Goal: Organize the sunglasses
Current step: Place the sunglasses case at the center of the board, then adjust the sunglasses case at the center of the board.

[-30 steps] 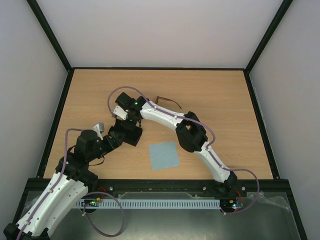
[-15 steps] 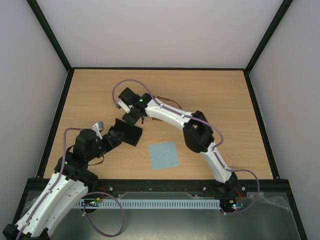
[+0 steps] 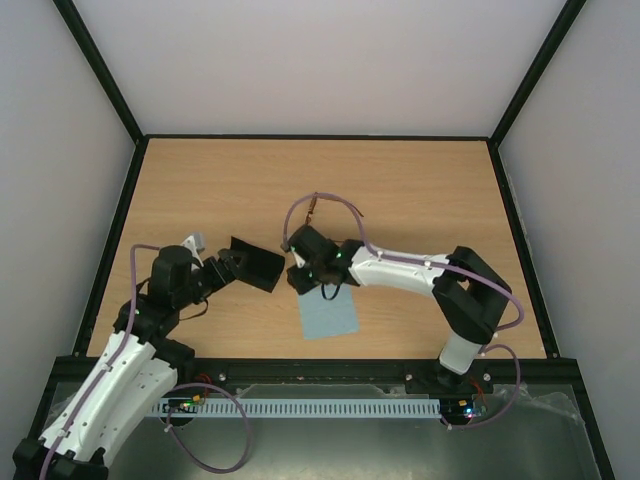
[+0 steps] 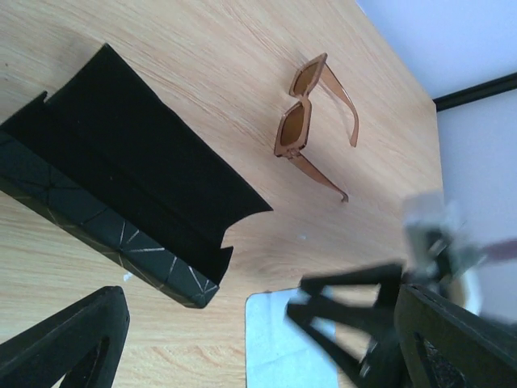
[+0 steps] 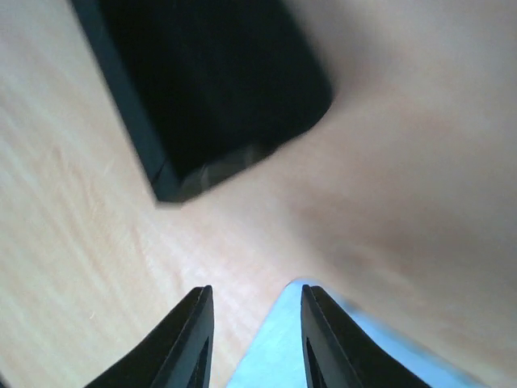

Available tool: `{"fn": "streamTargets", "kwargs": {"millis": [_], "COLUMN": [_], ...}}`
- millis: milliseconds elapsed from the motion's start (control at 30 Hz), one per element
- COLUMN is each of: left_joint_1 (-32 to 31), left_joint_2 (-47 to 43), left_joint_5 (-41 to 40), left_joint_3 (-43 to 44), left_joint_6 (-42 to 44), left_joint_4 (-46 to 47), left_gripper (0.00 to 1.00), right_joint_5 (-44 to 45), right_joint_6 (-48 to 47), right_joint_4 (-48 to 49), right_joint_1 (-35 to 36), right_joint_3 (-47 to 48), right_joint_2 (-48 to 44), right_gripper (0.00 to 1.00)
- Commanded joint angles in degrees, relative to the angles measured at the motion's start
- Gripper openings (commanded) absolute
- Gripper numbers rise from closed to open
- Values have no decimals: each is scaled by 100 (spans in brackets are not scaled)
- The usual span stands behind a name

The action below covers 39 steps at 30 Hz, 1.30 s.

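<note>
The sunglasses point(image 4: 311, 113) lie on the wood with their brown temples unfolded, beyond the black case point(image 4: 121, 186). From above only a brown bit of the sunglasses point(image 3: 312, 206) shows behind the right arm's cable. The case point(image 3: 258, 266) lies opened just ahead of my left gripper point(image 3: 225, 268), whose fingers stand wide apart with nothing between them. My right gripper point(image 3: 298, 278) hovers over the far-left corner of the light blue cloth point(image 3: 330, 315). Its fingers point(image 5: 198, 339) stand a little apart, with the cloth's corner point(image 5: 283, 356) seen below the gap and nothing gripped.
A black rail point(image 3: 300, 366) runs along the table's near edge. Black frame bars edge the left, right and back sides. The right arm point(image 3: 400, 270) stretches low across the table from the right base toward the case.
The right arm has swung from the back, beside the case and sunglasses, down toward the front to the cloth's corner. Its blurred fingers show it is still moving. The left arm barely shifted.
</note>
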Motion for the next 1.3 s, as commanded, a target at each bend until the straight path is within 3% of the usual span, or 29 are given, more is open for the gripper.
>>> {"fn": "streamTargets", "kwargs": {"millis": [0, 133, 533, 1267], "left_joint_1": [291, 436, 540, 575], "left_joint_2": [123, 124, -88, -136], "left_joint_5": [345, 480, 571, 629], "left_joint_3": [66, 69, 58, 42], "left_joint_6": [271, 357, 379, 378], "left_joint_4": [319, 305, 119, 93], "left_gripper": [93, 93, 93, 93], "right_joint_5": [-834, -791, -557, -197], "right_joint_6": [1197, 1418, 1440, 1004], "right_joint_4": [1461, 1823, 1719, 1465], "right_joint_1": [174, 174, -46, -498], "right_joint_3": [-676, -677, -195, 563], "right_joint_2": [-30, 203, 1107, 1698], "right_gripper": [27, 24, 14, 14]}}
